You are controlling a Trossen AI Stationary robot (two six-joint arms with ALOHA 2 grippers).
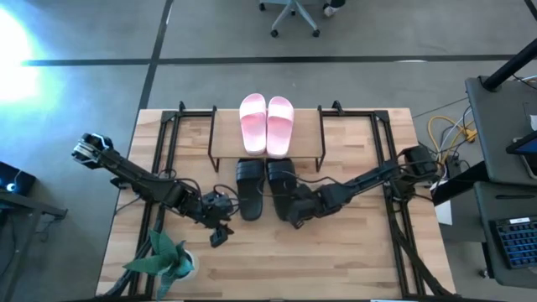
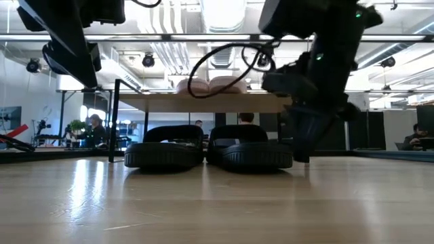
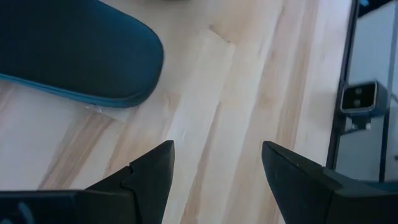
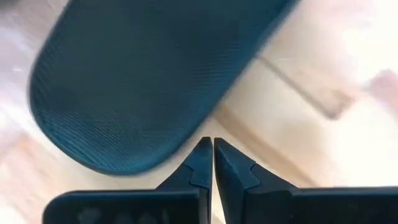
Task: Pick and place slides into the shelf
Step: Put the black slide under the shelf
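Bare wooden tabletop (image 2: 203, 203) fills the foreground of the low view, and beyond it the two dark grey-black slides sit side by side on the table, toes tucked under the shelf (image 1: 306, 144) and heels still sticking out in front. From above, the left dark slide (image 1: 249, 189) and the right dark slide (image 1: 280, 180) lie parallel and nearly touching, directly below the light pink pair (image 1: 267, 124), which already rests together on the shelf's top board.

Close beside the heel of the right dark slide is the right gripper (image 1: 295, 213); its wrist view shows the two fingertips pressed together with nothing between them, pointing at the ribbed footbed just ahead. That posture reads to me as a nudge with closed fingers, pushing the slide sideways toward the left one, though whether it touches the heel cannot be told.

Off to the side of the left dark slide, near the green leafy plant (image 1: 164, 258), hangs the left gripper (image 1: 220, 231). Its fingers (image 3: 149, 168) are partly open and empty over bare wood, with the rounded end of a dark slide just beyond them.

By my judgement the task is most of the way through: the pink pair is placed, and the dark pair is lined up in the lower space but only partly in. What seems left is seating both dark slides fully beneath the top board.
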